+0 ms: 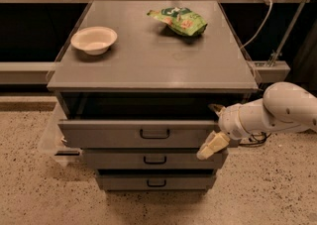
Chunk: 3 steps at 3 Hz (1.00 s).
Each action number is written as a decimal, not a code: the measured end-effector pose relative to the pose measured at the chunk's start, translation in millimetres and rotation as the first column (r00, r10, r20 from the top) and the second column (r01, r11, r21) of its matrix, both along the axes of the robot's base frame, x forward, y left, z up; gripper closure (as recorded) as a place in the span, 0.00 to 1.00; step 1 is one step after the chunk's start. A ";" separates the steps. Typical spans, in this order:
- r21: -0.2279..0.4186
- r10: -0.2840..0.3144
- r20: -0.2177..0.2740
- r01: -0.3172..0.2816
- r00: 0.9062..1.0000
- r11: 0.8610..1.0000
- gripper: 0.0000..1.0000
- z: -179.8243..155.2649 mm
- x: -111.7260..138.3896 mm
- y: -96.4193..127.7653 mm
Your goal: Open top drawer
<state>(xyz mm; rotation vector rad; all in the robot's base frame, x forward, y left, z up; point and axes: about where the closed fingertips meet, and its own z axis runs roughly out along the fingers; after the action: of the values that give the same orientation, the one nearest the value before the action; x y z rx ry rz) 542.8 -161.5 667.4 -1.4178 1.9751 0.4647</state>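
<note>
The top drawer (114, 134) is the widest grey front, with a black loop handle (154, 133). It stands partly pulled out, with a dark gap under the cabinet top. My gripper (215, 127) is at the drawer front's right end, on a white arm coming in from the right. Its fingers are spread: one cream finger (212, 145) points down-left over the front's lower right corner, and the other tip shows above the drawer's top edge. It holds nothing.
Two shorter drawers, middle (154, 159) and bottom (156, 183), sit below. On the cabinet top (148, 65) are a white bowl (94, 39) at the left and a green snack bag (178, 21) at the back. Speckled floor lies around.
</note>
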 end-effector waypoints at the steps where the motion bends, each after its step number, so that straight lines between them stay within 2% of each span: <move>1: -0.024 0.078 -0.035 -0.079 0.996 0.997 0.00 0.2 -2.5 2.0; 2: -0.089 0.192 -0.138 -0.205 0.972 0.975 0.00 3.8 -28.9 -17.4; 3: -0.086 0.258 -0.240 -0.285 0.936 0.955 0.00 1.6 -61.8 -28.4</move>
<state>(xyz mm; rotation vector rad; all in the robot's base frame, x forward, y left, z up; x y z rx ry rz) 481.0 -189.8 669.0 -1.7963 2.0182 0.6672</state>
